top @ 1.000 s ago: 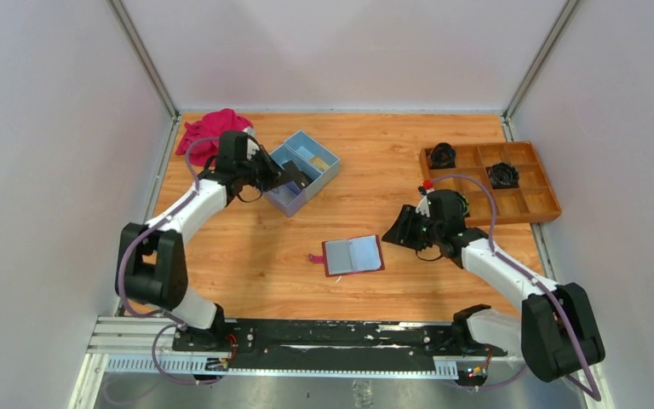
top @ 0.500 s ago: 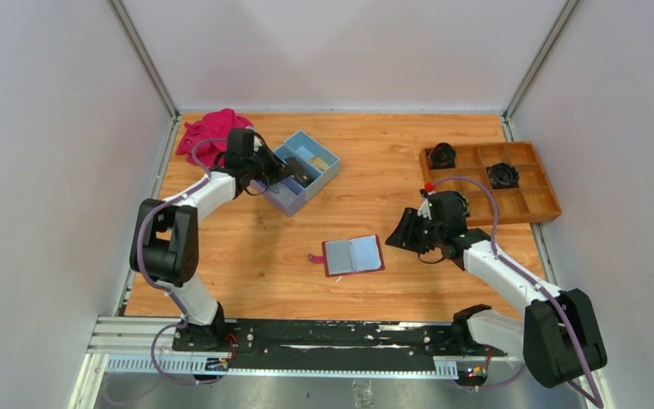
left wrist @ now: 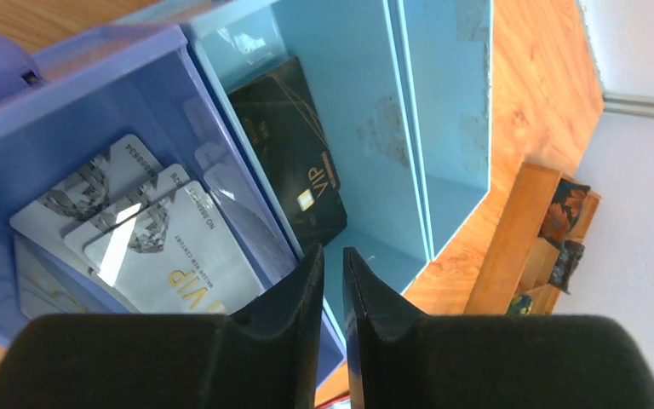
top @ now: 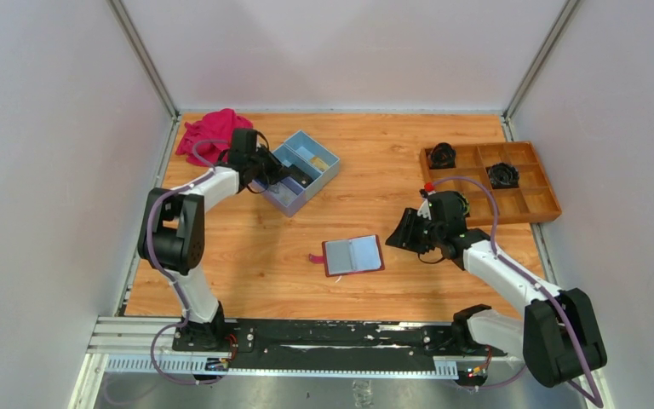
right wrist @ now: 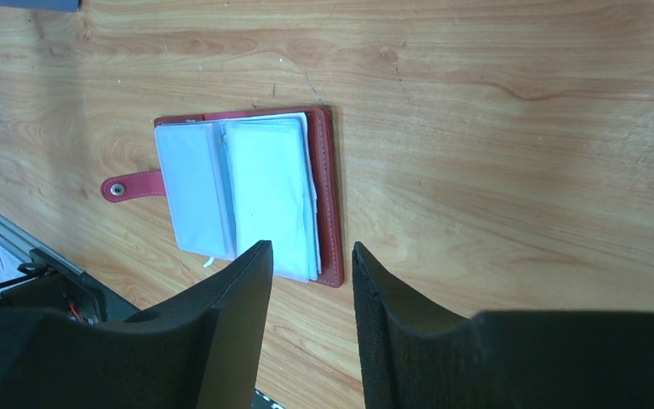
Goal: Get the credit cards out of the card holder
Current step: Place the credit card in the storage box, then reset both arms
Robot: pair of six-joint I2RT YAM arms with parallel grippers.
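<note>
Tabletop (top: 247, 281): wood; everything is laid on it.
Card holder (top: 353, 255): laid open and flat near the middle. Its pink-red strap (right wrist: 132, 185) is stuck out to the left. Pale pockets are shown. Whether cards are inside them cannot be told.
Right jaws: spread a little, with nothing held. They are hung above the tabletop, just right of the card holder.
Left jaws: almost pressed together, with nothing seen between them. They are held over the blue box (left wrist: 443, 85).
Credit cards (left wrist: 149, 247): whitish ones are piled in the box's end part. A black card (left wrist: 294, 162) is laid in the middle part.
Brown tray (top: 528, 209): set at the far right.
Pink cloth (top: 209, 132): bunched in the far left corner.
</note>
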